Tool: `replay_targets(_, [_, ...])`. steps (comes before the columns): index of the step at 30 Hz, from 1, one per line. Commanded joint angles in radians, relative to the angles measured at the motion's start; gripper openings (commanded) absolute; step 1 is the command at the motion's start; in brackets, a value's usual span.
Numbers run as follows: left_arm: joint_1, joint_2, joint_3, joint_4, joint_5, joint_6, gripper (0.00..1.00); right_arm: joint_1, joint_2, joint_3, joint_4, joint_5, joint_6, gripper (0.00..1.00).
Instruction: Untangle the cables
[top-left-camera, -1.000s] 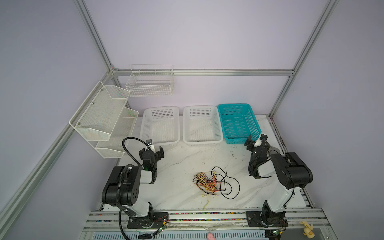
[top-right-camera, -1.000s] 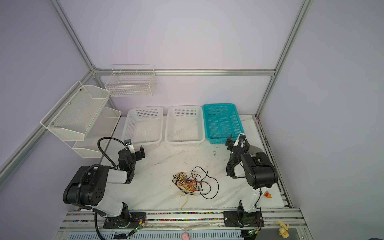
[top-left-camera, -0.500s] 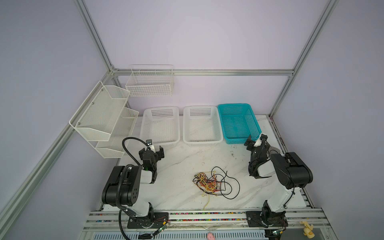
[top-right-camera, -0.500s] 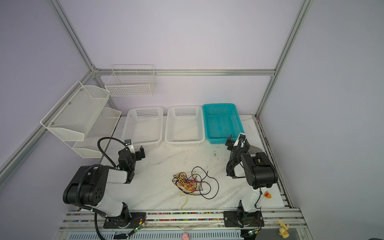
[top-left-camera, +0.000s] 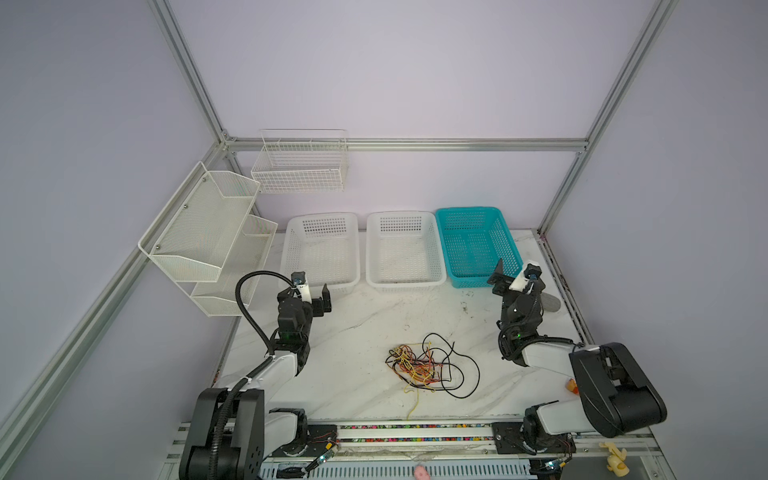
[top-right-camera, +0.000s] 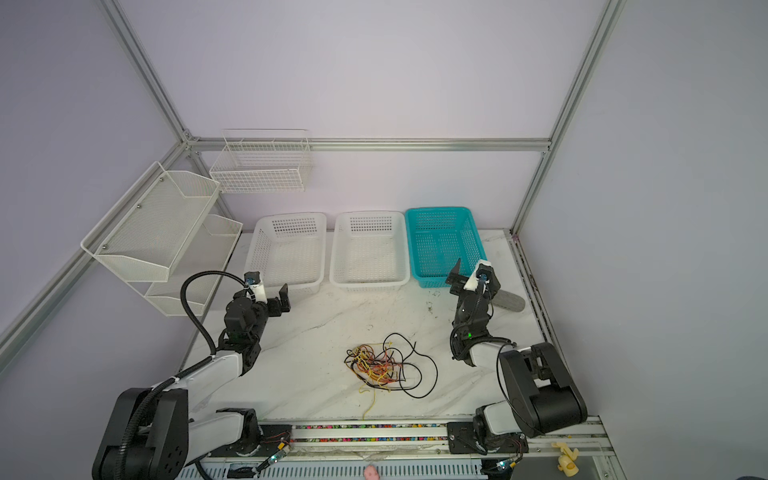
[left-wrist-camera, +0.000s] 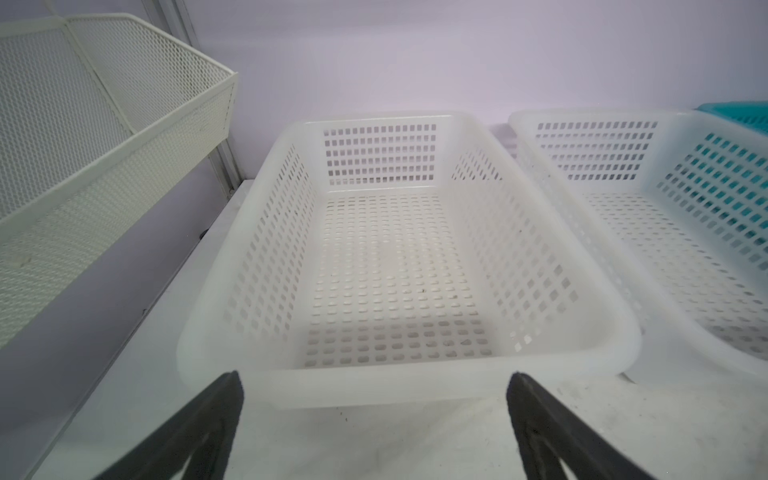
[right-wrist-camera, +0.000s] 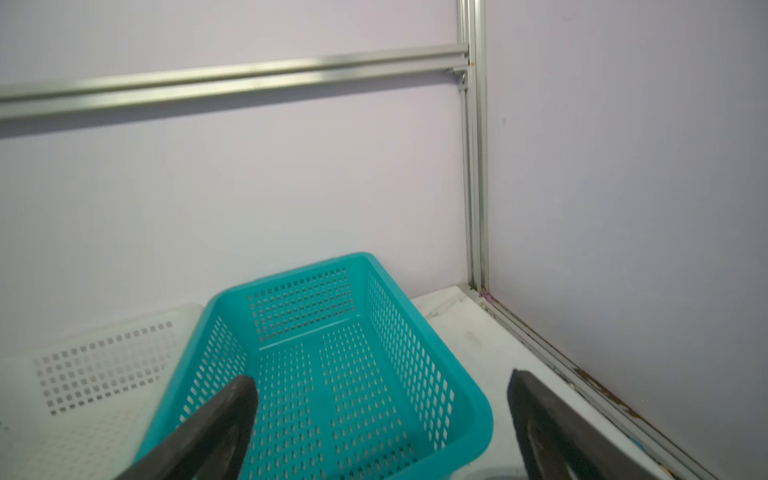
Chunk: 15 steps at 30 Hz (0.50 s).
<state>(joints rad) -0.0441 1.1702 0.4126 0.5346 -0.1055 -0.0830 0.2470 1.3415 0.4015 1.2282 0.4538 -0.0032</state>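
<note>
The cables (top-left-camera: 419, 365) (top-right-camera: 376, 365) lie in one tangle on the white marble table (top-left-camera: 353, 328), in front of the middle and between the two arms. Thin yellow-orange and red wires are knotted together. A long black cable (top-left-camera: 467, 376) loops out to their right. One yellow strand (top-left-camera: 414, 405) trails toward the front edge. My left gripper (top-left-camera: 307, 297) (left-wrist-camera: 374, 386) is open and empty, well left of the tangle, facing a white basket. My right gripper (top-left-camera: 517, 282) (right-wrist-camera: 380, 382) is open and empty, far right of the tangle, by the teal basket. Neither wrist view shows the cables.
Two white baskets (top-left-camera: 322, 216) (top-left-camera: 401, 214) and a teal basket (top-left-camera: 467, 209) (right-wrist-camera: 478, 411) line the back of the table. A mesh shelf (top-left-camera: 199, 232) hangs on the left wall and a wire basket (top-left-camera: 299, 166) on the back wall. A grey object (top-left-camera: 550, 302) lies behind the right arm.
</note>
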Motion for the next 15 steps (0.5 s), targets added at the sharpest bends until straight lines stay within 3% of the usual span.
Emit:
replay_targets(1, [-0.016, -0.061, 0.148, -0.114, 0.103, -0.202, 1.0, 0.002, -0.152, 0.002, -0.144, -0.062, 0.132, 0.97])
replay_targets(5, [-0.016, -0.115, 0.233, -0.246, 0.142, -0.483, 1.0, 0.001, -0.35, 0.07, -0.424, -0.163, 0.439, 0.97])
replay_targets(7, [-0.009, -0.139, 0.239, -0.232, 0.197, -0.576, 1.0, 0.001, -0.412, 0.121, -0.604, -0.206, 0.63, 0.97])
replay_targets(10, [0.001, -0.195, 0.218, -0.191, 0.301, -0.647, 1.0, 0.0, -0.444, 0.132, -0.604, -0.341, 0.552, 0.97])
replay_targets(13, [0.0, -0.23, 0.17, -0.156, 0.29, -0.743, 1.0, 0.001, -0.46, 0.163, -0.707, -0.404, 0.572, 0.97])
replay_targets(15, [0.001, -0.252, 0.178, -0.27, 0.238, -0.808, 0.99, 0.003, -0.475, 0.177, -0.778, -0.43, 0.59, 0.97])
